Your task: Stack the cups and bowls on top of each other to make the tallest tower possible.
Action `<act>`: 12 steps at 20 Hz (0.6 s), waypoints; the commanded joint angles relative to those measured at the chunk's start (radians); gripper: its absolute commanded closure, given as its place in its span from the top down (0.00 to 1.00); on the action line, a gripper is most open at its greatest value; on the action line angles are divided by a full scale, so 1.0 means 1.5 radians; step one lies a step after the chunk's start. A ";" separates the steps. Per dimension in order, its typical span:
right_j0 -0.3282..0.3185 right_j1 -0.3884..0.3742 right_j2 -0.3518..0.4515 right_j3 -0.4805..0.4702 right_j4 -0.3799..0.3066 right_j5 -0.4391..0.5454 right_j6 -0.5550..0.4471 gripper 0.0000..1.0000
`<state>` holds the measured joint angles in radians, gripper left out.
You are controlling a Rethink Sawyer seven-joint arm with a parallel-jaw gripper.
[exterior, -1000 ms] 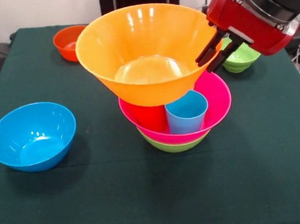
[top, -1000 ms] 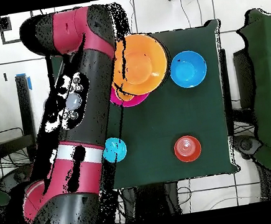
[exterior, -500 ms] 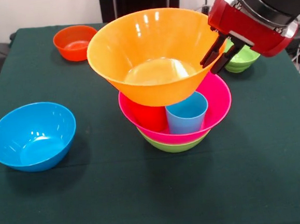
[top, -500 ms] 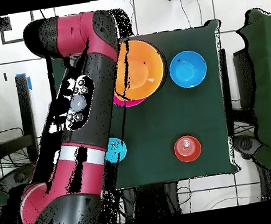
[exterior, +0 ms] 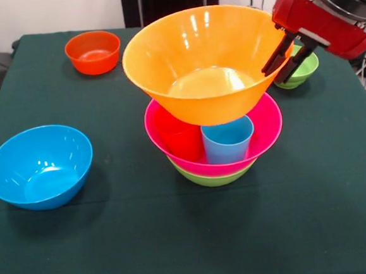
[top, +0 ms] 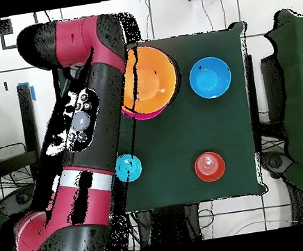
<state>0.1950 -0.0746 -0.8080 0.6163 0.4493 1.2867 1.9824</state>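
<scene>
The gripper (exterior: pixel 284 58) had its fingers pinched on the right rim of the big orange bowl (exterior: pixel 205 62), which hung tilted just above the pink bowl (exterior: pixel 266 130) holding a red cup (exterior: pixel 180 138) and a blue cup (exterior: pixel 228 141) on the desk (exterior: pixel 178 239). From overhead, the arm (top: pixel 91 105) hid that grip.

Dark green table (exterior: pixel 65 248), white wall (exterior: pixel 46 11) behind, pale tiled floor (top: pixel 187 13) (overhead)

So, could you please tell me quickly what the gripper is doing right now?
Gripper: shut on the rim of the orange bowl, holding it over the pink bowl.
</scene>
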 commanded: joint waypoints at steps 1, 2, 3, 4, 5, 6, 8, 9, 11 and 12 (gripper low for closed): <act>0.008 -0.018 0.089 0.071 -0.077 -0.050 -0.083 0.00; 0.010 -0.021 0.090 0.078 -0.079 -0.054 -0.084 0.00; 0.012 -0.024 0.092 0.085 -0.081 -0.058 -0.085 0.00; 0.015 -0.027 0.093 0.093 -0.084 -0.063 -0.084 0.00; 0.016 -0.028 0.095 0.096 -0.087 -0.065 -0.083 0.00; 0.018 -0.030 0.095 0.101 -0.092 -0.070 -0.082 0.00; 0.019 -0.031 0.096 0.104 -0.101 -0.078 -0.078 0.00; 0.019 -0.031 0.095 0.104 -0.106 -0.081 -0.076 0.00; 0.018 -0.033 0.096 0.110 -0.114 -0.095 -0.076 0.00; 0.017 -0.032 0.097 0.111 -0.118 -0.102 -0.076 0.00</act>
<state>0.2125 -0.1048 -0.7886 0.6816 0.3712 1.1959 1.9824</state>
